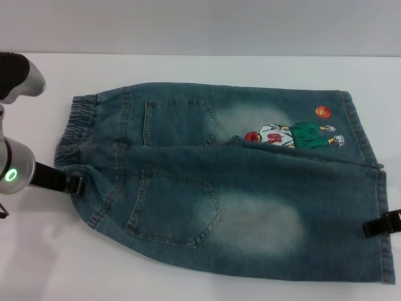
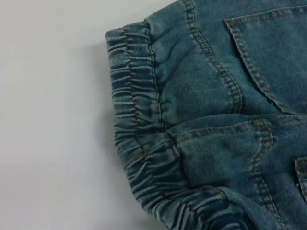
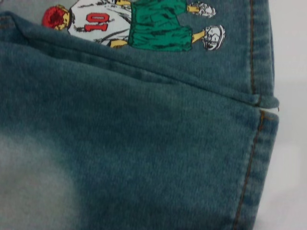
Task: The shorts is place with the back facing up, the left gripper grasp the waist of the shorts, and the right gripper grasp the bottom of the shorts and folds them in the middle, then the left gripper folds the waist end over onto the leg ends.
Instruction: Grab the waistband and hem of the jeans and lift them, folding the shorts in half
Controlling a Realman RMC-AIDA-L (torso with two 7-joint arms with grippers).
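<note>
The left tool [image 1: 76,184] sits at the near corner of the waist of the shorts [image 1: 74,128], and the right tool [image 1: 380,224] at the bottom of the shorts [image 1: 383,207] on the near leg — opposite ends, placed, as I judge it, for the lengthwise fold. Whether either tool is clamped on denim, I cannot tell. The shorts [image 1: 232,188] lie flat on the white counter [image 1: 188,72], back up, both patch pockets showing; the denim is faded blue, and the cartoon print [image 1: 291,135] marks the far leg.
</note>
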